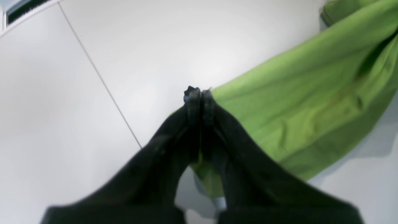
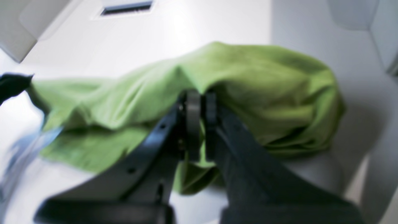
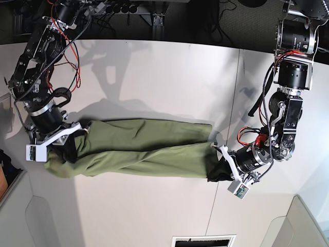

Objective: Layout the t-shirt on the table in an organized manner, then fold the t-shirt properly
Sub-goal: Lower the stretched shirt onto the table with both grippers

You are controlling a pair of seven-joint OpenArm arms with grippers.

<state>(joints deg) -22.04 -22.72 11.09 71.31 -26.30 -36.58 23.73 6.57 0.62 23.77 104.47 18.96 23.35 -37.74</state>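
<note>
The olive-green t-shirt lies stretched as a long wrinkled band across the white table. At the band's right end in the base view, my left gripper is shut on the cloth. In the left wrist view its black fingers press together on the shirt's edge, and the t-shirt runs off to the upper right. At the band's left end, my right gripper is shut on the t-shirt. The right wrist view shows that gripper pinching a fold, with the bunched t-shirt behind it.
A thin seam crosses the tabletop on the right. A dark slot sits in the table near its front edge. Cables and gear lie beyond the back edge. Rounded table corners show at the front left and right.
</note>
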